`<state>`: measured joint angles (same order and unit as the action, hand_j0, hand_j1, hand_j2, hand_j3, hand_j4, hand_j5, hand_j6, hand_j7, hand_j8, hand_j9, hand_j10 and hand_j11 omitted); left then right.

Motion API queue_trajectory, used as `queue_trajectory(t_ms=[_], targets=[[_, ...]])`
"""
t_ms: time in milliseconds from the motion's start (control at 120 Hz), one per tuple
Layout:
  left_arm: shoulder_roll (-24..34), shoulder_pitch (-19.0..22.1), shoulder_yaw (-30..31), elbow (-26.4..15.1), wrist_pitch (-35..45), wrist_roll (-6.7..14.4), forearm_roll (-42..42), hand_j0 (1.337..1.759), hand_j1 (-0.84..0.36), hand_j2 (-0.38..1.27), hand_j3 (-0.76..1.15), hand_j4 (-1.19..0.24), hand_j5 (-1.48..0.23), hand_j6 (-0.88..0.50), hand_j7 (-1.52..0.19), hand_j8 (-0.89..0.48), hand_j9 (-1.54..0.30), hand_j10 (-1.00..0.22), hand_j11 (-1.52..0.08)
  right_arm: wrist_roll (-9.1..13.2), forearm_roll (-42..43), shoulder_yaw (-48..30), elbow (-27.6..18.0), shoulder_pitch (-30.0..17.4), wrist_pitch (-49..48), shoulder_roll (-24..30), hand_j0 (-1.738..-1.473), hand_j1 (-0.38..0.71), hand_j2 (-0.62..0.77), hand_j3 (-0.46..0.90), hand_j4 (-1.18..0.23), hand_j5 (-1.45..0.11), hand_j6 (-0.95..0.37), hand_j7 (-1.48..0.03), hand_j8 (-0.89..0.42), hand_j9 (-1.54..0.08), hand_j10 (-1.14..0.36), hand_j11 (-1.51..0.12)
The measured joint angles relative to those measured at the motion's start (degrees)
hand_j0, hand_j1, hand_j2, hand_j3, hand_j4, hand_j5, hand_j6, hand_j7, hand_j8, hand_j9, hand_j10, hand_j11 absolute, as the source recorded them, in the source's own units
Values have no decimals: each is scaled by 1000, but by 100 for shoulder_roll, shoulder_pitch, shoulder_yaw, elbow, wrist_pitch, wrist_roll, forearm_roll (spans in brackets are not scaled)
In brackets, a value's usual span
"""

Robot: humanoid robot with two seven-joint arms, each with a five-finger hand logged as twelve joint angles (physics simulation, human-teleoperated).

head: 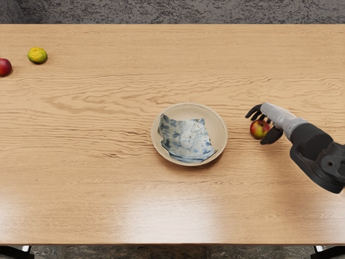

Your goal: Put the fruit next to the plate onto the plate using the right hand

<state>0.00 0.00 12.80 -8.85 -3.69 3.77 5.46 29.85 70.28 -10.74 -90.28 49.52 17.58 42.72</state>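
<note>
A small red-and-yellow apple (259, 128) lies on the wooden table just right of the plate (215, 123), a beige dish with a blue-and-white pattern in its middle. My right hand (264, 125) comes in from the right edge and sits over the apple, with dark fingers above it and the thumb below it. The fingers curve around the fruit, and the apple still rests on the table. Whether the fingers press on it I cannot tell. The left arm is out of view.
A yellow-green citrus fruit (38, 55) and a red apple (4, 67) lie at the far left of the table (108, 178). The table's far edge runs along the top, against a grey floor.
</note>
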Motion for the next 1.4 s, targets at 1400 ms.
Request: queue_trajectory(t_ms=[1400], targets=[[0, 0, 1, 1, 0, 0, 0, 1658, 55, 49, 0, -245, -318, -245, -318, -245, -318, -245, -318, -663, -535, -72, 596, -175, 53, -172, -1644, 224, 109, 0, -730, -905, -517, -922, -391, -927, -541, -938]])
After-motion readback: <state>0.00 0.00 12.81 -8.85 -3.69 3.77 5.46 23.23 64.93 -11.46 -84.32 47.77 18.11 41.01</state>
